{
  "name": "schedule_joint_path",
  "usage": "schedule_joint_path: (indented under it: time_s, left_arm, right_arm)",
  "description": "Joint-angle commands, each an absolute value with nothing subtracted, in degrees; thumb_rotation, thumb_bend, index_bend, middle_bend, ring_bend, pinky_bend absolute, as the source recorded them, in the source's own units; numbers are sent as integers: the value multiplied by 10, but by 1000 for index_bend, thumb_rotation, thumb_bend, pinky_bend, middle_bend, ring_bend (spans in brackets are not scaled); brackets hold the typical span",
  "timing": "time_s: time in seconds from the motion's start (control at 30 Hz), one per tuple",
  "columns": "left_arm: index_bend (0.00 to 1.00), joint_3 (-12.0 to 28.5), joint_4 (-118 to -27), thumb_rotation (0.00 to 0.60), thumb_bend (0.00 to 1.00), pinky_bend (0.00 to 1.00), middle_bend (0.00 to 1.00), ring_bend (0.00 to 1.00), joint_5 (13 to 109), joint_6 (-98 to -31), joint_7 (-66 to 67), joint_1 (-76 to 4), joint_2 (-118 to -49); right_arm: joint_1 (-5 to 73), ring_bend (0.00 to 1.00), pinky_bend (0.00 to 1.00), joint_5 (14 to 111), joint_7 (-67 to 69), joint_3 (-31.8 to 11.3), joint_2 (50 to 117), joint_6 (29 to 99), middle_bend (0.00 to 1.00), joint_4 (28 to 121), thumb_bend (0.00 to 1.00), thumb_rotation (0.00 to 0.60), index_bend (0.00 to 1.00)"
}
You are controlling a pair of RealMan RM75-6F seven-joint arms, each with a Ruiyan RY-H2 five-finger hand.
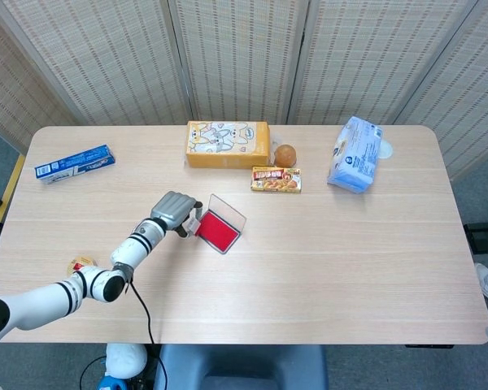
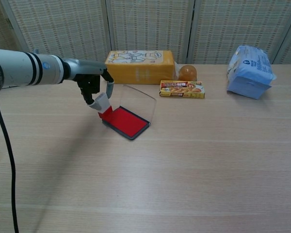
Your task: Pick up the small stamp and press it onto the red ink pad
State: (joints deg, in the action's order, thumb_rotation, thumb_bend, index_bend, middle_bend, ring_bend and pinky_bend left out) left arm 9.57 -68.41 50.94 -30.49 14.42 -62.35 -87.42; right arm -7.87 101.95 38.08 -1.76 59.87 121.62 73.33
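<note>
The left hand (image 2: 93, 83) is gripping the small stamp (image 2: 103, 106) with its fingers curled around the white body, the red end pointing down and tilted toward the ink pad (image 2: 125, 121). The stamp's red end is hanging at the pad's near-left edge; whether it is touching the red surface cannot be told. The pad is lying open on the table (image 1: 309, 260), its clear lid (image 1: 228, 210) standing up at the pad's 2 o'clock side in the head view. From the pad, a yellow box (image 1: 228, 144) is sitting at 12 o'clock, a round brown object (image 1: 285, 154) and a small snack box (image 1: 276, 179) at 1 o'clock, a blue packet (image 1: 354, 154) at 2 o'clock, a blue tube box (image 1: 74, 163) at 10 o'clock, and a small round item (image 1: 80, 263) at 8 o'clock. The right hand is showing in neither view.
</note>
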Motion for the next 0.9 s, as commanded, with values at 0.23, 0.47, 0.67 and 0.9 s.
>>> schedule_joint_path:
  time_s: [0.23,0.47,0.67,0.9]
  left_arm:
    - [830,85,-690,600,307,619,1000,966,462,-310,179,-655,-885]
    - [830,77,-684,600,307,619,1000,966,427,-316,197,-674,-896]
    - [830,77,-664,600,307,619,1000,966,423,-309,192,-685,-919]
    - [830,74,-638,600,306,619,1000,966,419,-296,191,-700,-941]
  right_arm:
    - [-89,0,0,1011,385,-23,606,1234,0,729,191,600,0]
    - [-97,0,0,1016,397,-24,614,1257,0,711,185,600,0]
    - [-99,0,0,1013,402,-25,615,1260,0,707,184,600,0]
    - [-100,0,0,1010,408,-26,616,1261,0,705,180,600,0]
